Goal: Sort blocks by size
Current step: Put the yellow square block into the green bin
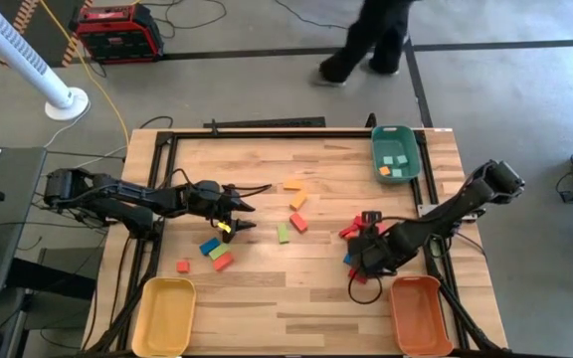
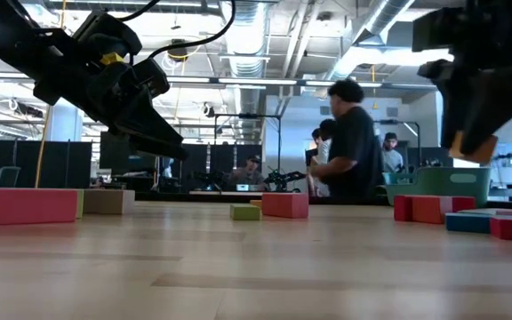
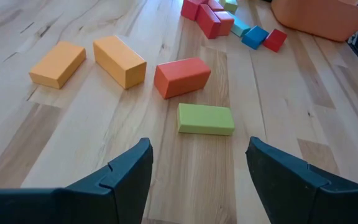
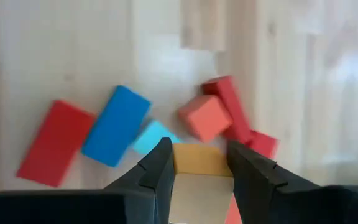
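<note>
Right gripper [image 4: 197,165] is clenched on a tan block [image 4: 199,160], pinched between both fingers and raised above a cluster of red, blue and teal blocks [image 4: 115,126] near the orange tray [image 1: 421,313]. Left gripper [image 3: 197,171] is spread wide and empty (nothing between its fingers), poised over the table [image 1: 267,298] just short of a green block [image 3: 205,119]. Beyond that lie a red block [image 3: 182,77] and two orange blocks [image 3: 119,61]. Small blocks sit in the green tray [image 1: 407,141].
</note>
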Tool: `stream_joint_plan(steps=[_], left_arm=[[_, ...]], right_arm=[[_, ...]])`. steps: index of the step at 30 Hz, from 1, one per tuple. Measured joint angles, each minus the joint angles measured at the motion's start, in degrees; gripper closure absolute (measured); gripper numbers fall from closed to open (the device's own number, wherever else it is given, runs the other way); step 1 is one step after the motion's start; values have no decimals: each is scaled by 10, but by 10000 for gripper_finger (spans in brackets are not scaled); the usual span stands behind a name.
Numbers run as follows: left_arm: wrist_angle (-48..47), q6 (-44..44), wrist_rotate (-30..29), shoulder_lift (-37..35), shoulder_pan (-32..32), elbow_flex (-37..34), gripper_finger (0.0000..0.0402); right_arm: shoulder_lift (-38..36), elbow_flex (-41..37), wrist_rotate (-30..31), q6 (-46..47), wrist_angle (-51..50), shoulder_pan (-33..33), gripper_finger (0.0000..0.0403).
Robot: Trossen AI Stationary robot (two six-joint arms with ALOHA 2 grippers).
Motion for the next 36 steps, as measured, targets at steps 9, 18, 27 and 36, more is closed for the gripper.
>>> stream_joint_plan(steps=[9, 18, 27, 36], left_arm=[[0, -1, 5, 0, 0, 0, 154], [0, -1, 5, 0, 0, 0, 154], [0, 4, 5, 0, 0, 0, 154], [-1, 6, 6, 0, 0, 0, 154]], right_arm=[[0, 24, 103, 58, -99, -74, 249], [0, 25, 164, 86, -100, -201, 249], [0, 25, 177, 72, -68, -344, 249], [0, 25, 177, 17, -32, -481, 249]])
